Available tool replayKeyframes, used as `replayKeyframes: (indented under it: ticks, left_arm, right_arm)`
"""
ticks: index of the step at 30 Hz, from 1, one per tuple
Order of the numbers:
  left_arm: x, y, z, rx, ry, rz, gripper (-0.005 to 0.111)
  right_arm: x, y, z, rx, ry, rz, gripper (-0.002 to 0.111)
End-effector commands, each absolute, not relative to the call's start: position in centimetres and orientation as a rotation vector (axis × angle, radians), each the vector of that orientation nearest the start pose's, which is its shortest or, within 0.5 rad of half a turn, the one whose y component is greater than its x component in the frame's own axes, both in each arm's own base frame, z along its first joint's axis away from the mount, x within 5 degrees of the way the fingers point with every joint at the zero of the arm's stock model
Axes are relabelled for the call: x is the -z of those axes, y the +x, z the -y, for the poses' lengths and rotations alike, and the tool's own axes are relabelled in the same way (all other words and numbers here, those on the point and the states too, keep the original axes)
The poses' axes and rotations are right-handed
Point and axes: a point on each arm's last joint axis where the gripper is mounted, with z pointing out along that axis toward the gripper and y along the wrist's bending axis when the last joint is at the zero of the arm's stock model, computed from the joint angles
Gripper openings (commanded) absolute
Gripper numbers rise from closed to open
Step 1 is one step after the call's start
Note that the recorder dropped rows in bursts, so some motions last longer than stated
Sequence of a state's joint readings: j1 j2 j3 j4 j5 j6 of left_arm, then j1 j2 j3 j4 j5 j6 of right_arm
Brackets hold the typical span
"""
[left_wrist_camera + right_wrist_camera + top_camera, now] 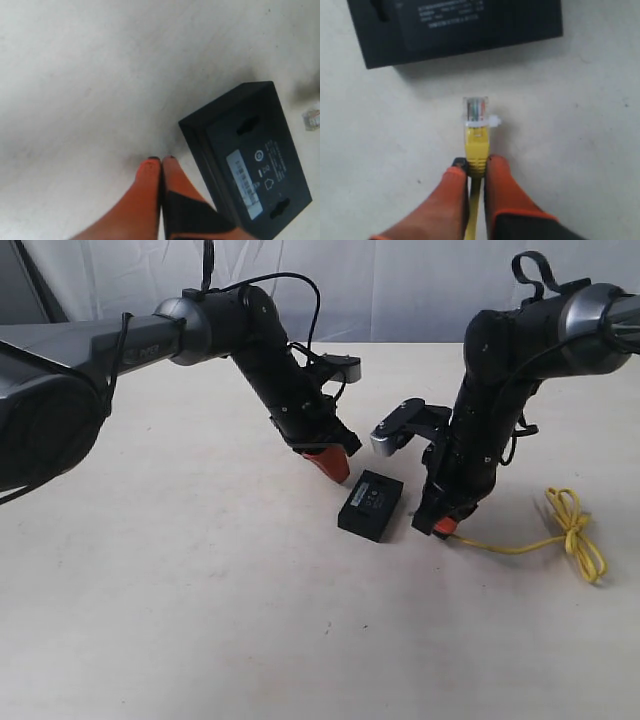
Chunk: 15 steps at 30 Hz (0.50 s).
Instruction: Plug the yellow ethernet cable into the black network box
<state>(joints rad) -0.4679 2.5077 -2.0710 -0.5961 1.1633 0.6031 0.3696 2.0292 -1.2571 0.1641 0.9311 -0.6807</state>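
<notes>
Table (180, 620), pale in colour, carried the black box (371, 505), which lay flat with its white label facing up. Left arm (250, 340) slanted down to the left of the box, and right arm (490, 410) stood over the table to the right of the box. Yellow cable (520, 542) lay to the right of the box, with its loose knot well apart from the box. Left gripper (330, 468) sat just beside the box, its orange fingers pressed together on nothing. Right gripper (447, 525), near the box's right edge, pinched the cable just behind its clear plug (476, 109). Plug pointed at the box's side, near it but not touching.
</notes>
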Motion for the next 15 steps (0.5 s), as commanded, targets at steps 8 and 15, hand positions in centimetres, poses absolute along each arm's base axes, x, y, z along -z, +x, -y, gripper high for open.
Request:
replayKeyframes:
  ticks: [8,15]
  left_arm:
    - [-11.8,42.8,27.1,0.837,1.132,-2.717,0.0]
    - [-11.7,42.9,27.0,0.834,1.107,-2.728,0.0]
  right_arm:
    - [-11.7,33.5,-15.9,-0.135,-1.524,-2.737,-0.001]
    - [-11.7,33.8,-16.0,-0.131,-1.503,-2.712,-0.001]
